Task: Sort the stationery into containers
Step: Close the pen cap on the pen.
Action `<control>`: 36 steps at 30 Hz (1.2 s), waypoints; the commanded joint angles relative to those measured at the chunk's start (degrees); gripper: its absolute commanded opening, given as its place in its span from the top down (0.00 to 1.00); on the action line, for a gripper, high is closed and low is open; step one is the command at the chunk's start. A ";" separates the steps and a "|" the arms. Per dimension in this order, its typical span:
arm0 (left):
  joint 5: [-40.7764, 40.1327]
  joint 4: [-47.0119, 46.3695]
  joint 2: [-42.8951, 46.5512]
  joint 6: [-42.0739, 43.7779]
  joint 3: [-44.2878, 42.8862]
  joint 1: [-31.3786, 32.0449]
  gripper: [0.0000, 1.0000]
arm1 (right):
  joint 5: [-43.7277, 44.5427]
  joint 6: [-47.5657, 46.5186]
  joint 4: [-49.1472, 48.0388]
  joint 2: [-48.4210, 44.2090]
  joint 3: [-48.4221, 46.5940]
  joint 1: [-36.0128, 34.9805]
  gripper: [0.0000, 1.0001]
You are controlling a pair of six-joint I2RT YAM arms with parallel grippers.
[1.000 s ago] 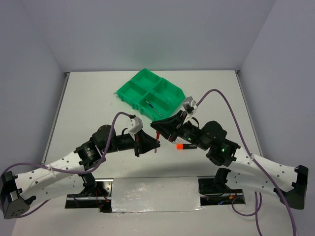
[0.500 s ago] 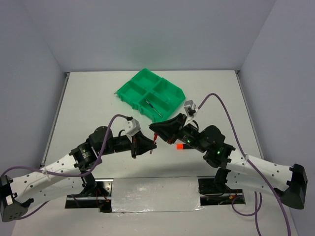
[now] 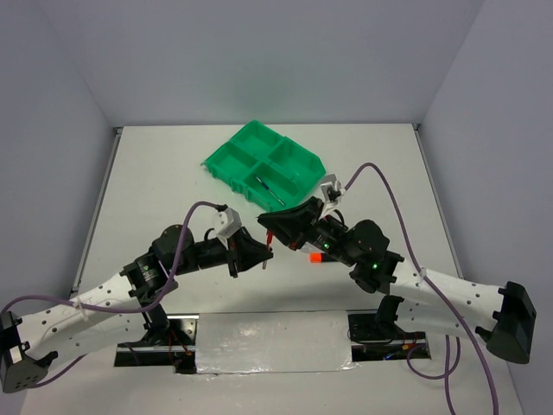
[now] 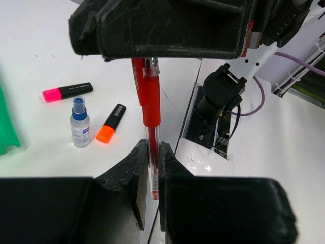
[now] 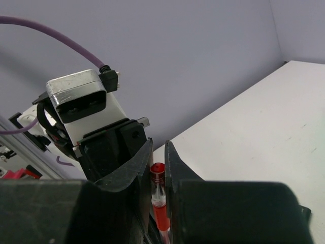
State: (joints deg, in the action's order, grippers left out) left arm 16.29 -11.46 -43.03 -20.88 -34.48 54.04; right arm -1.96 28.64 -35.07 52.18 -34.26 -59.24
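White bench [image 3: 155,186] and grey walls [image 3: 259,60] fill the view from above. One green tray [image 3: 229,162] with four square boxes sits toward the far side of the bench. One thin blue pen [image 3: 270,190] lies in the box nearest the arms. The other three boxes look bare. Two arms meet in the middle, just in front of the tray. One red pen [image 4: 151,101] hangs up off the bench between them. The left jaws are narrow and pinch one end of it. The right jaws are narrow too and pinch the other end. The left wrist view shows three more things lying on the bench: one pink highlighter [image 4: 66,92], one orange highlighter [image 4: 110,123] and one little bottle [image 4: 79,122] with a blue cap, standing upright between them. From above only the orange cap and a pale bit of the bottle peek out by the right arm [image 3: 432,290]. The pink one is hidden there. The writing on the red pen and the bottle's label are too small to read.
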 commanded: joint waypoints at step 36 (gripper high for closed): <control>3.66 -12.62 -4.70 4.27 -1.56 -4.56 1.00 | -3.06 -5.17 21.09 1.52 -13.26 1.85 0.39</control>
State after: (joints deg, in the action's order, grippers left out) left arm 18.79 -14.87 -46.87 -18.02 -37.12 49.58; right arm -4.84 27.11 -24.14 54.72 -40.69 -58.24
